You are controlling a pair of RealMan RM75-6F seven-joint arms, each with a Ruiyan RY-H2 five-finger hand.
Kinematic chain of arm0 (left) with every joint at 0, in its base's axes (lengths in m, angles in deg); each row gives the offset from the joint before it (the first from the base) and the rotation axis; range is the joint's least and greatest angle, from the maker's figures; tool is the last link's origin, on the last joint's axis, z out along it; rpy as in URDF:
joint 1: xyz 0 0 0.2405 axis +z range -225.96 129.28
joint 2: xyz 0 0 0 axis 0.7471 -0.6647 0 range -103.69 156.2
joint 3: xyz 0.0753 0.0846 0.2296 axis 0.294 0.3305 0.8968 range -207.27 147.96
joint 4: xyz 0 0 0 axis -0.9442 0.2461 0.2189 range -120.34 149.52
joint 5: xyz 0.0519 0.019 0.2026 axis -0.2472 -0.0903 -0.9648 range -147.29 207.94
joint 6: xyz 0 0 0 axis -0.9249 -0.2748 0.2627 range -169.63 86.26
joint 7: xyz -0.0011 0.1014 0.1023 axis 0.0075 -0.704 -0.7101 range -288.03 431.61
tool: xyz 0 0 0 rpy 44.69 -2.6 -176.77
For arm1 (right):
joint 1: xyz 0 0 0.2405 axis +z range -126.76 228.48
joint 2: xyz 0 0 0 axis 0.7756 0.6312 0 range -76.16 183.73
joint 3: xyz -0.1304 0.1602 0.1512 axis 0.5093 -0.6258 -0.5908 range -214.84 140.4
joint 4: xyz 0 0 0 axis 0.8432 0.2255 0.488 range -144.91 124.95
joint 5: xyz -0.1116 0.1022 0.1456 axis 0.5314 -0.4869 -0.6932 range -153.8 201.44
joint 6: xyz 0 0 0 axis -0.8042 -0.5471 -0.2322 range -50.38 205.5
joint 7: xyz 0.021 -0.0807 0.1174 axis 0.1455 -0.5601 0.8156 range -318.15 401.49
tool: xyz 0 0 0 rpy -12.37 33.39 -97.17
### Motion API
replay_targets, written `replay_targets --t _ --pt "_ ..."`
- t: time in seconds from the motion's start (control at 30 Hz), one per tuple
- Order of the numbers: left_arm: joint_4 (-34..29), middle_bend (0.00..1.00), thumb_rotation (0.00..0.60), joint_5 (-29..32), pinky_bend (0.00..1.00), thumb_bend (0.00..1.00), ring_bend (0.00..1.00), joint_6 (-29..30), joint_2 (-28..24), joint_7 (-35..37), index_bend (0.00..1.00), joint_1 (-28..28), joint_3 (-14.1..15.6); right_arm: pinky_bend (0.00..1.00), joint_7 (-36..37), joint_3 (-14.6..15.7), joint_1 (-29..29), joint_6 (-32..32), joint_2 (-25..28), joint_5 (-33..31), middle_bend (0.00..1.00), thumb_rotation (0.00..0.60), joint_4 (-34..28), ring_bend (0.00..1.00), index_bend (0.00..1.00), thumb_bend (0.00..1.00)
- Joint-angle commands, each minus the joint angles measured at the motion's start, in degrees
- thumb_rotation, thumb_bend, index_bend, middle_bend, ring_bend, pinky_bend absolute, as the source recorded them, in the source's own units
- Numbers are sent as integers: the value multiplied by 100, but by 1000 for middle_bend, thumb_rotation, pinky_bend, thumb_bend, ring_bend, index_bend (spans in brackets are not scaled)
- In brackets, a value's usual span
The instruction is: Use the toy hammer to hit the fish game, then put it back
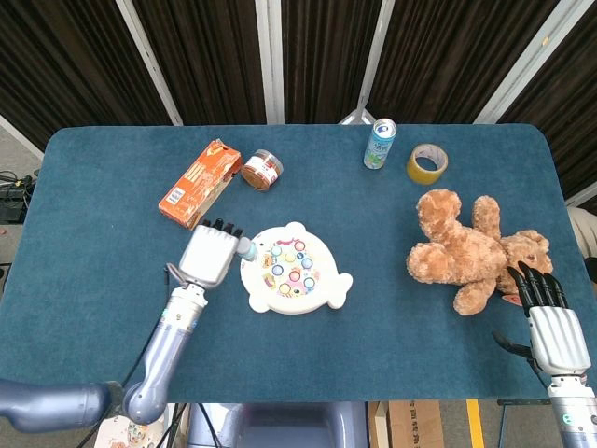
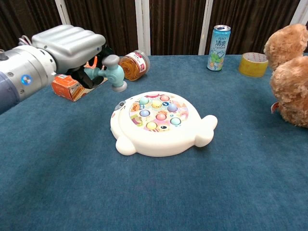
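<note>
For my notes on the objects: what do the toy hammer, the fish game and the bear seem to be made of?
Toy hammer, held by the left hand: probably hard plastic, smooth teal with a grey head. Fish game: likely glossy white moulded plastic with coloured buttons. Bear: plush fabric, fuzzy brown pile.

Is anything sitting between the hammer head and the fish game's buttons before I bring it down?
Nothing visible does. The left hand holds the toy hammer raised just off the fish game's left edge, with only open air between its head and the coloured buttons. The orange box and jar lie behind, clear of the path.
</note>
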Motion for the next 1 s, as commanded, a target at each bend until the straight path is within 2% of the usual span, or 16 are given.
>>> replay_targets --t 0.03,0.57,1.0 --pt "209 508 600 177 509 595 385 -6 227 -132 639 -194 -65 0 17 0 4 17 5 -11 0 600 -5 0 0 180" --pt "1197 508 600 715 510 596 385 -22 1024 -144 639 -926 -437 0 130 -22 21 106 56 -114 0 600 -77 0 0 180" --pt "1619 508 600 947 510 596 385 -3 1285 -164 641 -1210 -416 0 205 -39 25 153 96 -184 0 600 -127 0 0 180"
